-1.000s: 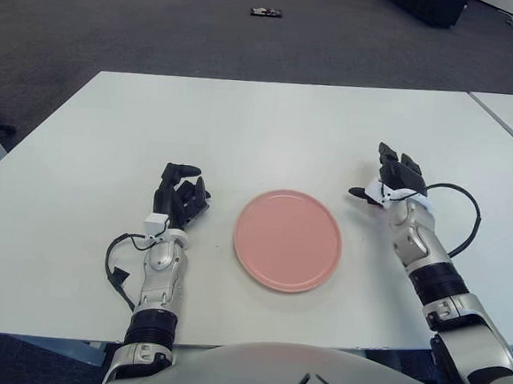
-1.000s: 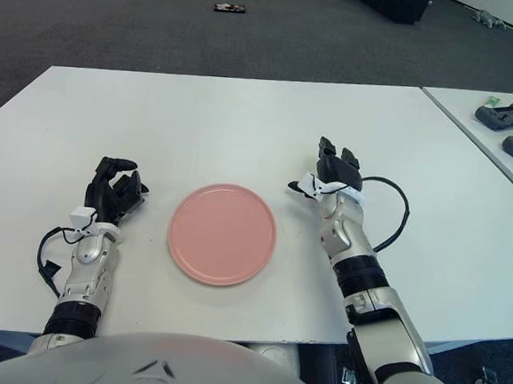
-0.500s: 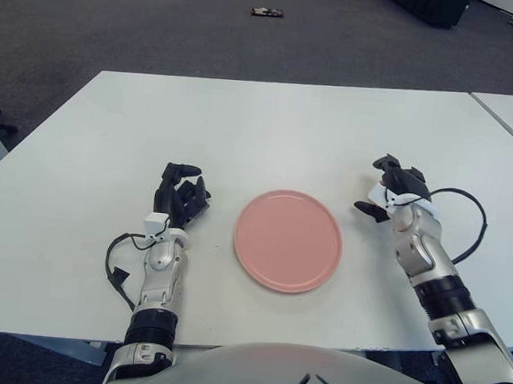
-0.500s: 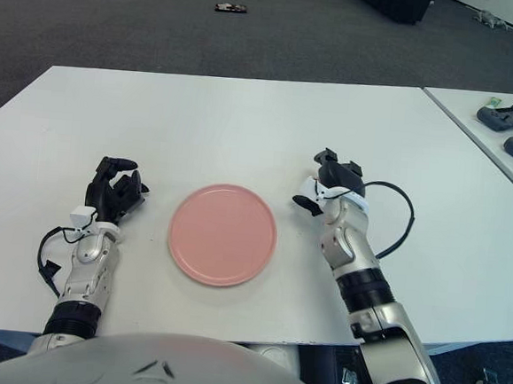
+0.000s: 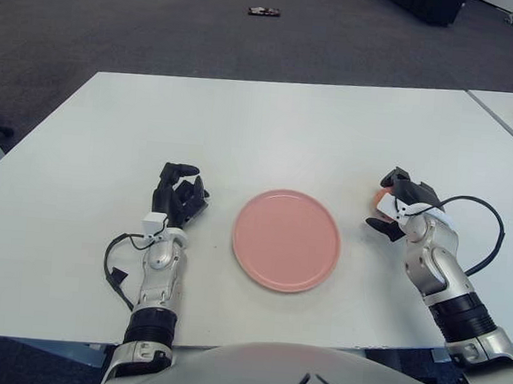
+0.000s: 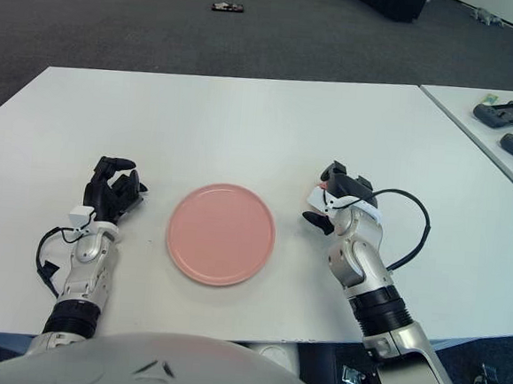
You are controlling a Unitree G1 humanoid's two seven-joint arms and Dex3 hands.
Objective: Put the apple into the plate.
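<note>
A pink plate (image 5: 286, 240) lies empty on the white table (image 5: 271, 122), in front of me. My right hand (image 5: 402, 203) rests on the table just right of the plate, fingers curled around a small red-orange apple (image 5: 378, 198). Only a sliver of the apple shows between the fingers, also in the right eye view (image 6: 325, 187). My left hand (image 5: 176, 195) is parked on the table left of the plate, fingers relaxed and holding nothing.
A second white table (image 6: 500, 144) stands to the right across a narrow gap, with black devices (image 6: 504, 114) on it. Dark carpet lies beyond the far edge. A black cable (image 5: 484, 237) loops off my right wrist.
My right hand has drawn back toward me and to the right, and its fingers have curled down from upright. A red-orange patch now shows in it. The left hand has not moved.
</note>
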